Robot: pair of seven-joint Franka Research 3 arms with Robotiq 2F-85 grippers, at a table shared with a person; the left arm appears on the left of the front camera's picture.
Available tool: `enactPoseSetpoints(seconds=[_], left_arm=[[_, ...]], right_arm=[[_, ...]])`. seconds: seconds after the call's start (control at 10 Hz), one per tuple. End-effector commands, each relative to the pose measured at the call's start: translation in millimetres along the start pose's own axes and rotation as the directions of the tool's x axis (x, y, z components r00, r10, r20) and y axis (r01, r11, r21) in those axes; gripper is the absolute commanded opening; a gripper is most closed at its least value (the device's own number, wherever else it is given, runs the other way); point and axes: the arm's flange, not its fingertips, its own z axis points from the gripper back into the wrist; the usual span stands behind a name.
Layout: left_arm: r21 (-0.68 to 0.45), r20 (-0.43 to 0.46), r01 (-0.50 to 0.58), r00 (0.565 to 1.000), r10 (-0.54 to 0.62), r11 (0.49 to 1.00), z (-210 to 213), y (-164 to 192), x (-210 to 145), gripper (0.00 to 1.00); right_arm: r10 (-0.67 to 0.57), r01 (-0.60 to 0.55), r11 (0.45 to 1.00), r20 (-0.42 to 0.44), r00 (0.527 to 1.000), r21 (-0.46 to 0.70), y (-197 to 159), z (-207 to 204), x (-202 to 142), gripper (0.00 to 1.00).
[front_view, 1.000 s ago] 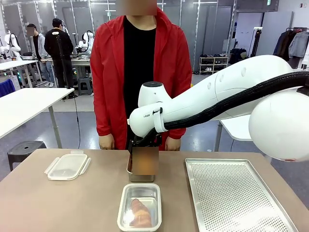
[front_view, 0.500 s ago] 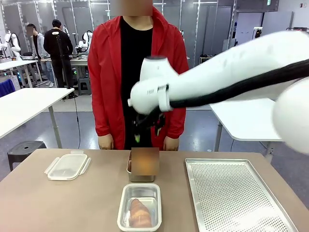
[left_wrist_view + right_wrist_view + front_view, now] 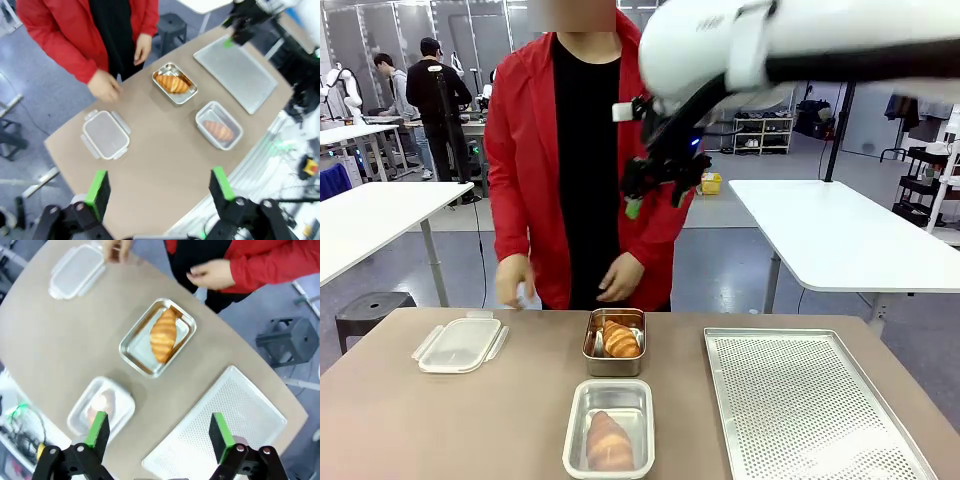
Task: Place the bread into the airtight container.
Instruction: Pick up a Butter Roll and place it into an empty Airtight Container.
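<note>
A croissant [image 3: 609, 441] lies inside the clear airtight container [image 3: 582, 415] at the table's near middle; this bread [image 3: 218, 130] and its container [image 3: 80, 412] also show from above. A second croissant [image 3: 619, 339] rests in a small metal tray [image 3: 612, 367] just behind it. The container's lid [image 3: 460, 343] lies apart at the left. My right gripper [image 3: 656, 196] hangs open and empty high above the table, in front of the person's chest. My left gripper [image 3: 159, 186] is open with nothing between its fingers, high over the table's edge.
A large perforated baking tray [image 3: 810, 405] covers the table's right side. The person in a red jacket stands at the far edge, one hand [image 3: 512, 280] above the lid, the other hand [image 3: 620, 278] just behind the metal tray. White tables stand behind.
My right arm has lifted from just over the metal tray to high above the table, gripper open. The tray's croissant is now uncovered. The person's hands have come up and toward the lid.
</note>
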Motion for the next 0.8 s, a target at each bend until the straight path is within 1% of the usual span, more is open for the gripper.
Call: enactPoseSetpoints(seconds=[0.0, 0.1, 0.2, 0.3, 0.4, 0.5, 0.6, 0.7], left_arm=[[-0.012, 0.006, 0.008, 1.0, -0.008, 1.0, 1, -2, 0, 1.0], [-0.012, 0.006, 0.008, 1.0, -0.008, 1.0, 1, -2, 0, 1.0], [-0.012, 0.006, 0.008, 1.0, -0.008, 1.0, 1, -2, 0, 1.0], [-0.012, 0.006, 0.008, 1.0, -0.008, 1.0, 1, -2, 0, 1.0], [-0.012, 0.006, 0.008, 1.0, -0.008, 1.0, 1, -2, 0, 1.0], [-0.012, 0.006, 0.008, 1.0, -0.008, 1.0, 1, -2, 0, 1.0], [-0.012, 0.006, 0.008, 1.0, -0.008, 1.0, 1, -2, 0, 1.0], [-0.012, 0.006, 0.008, 1.0, -0.008, 1.0, 1, -2, 0, 1.0]], right_arm=[[0.06, -0.065, 0.99, 0.04, 0.997, 0.127, -22, 39, -62, 1.0], [0.038, -0.046, 0.995, 0.084, 0.996, 0.088, -32, 60, -80, 1.0], [0.039, -0.051, 0.995, 0.14, 0.989, 0.085, -41, 92, -106, 1.0], [0.032, -0.041, 0.998, 0.159, 0.987, 0.053, -51, 120, -128, 1.0], [0.05, -0.049, 0.999, 0.123, 0.991, -0.01, -65, 139, -147, 1.0], [0.081, -0.08, 0.997, 0.097, 0.992, -0.01, -78, 158, -162, 1.0], [0.08, -0.077, 0.996, 0.081, 0.993, -0.04, -87, 174, -175, 1.0], [0.057, -0.051, 0.998, 0.122, 0.991, -0.044, -95, 193, -188, 1.0]])
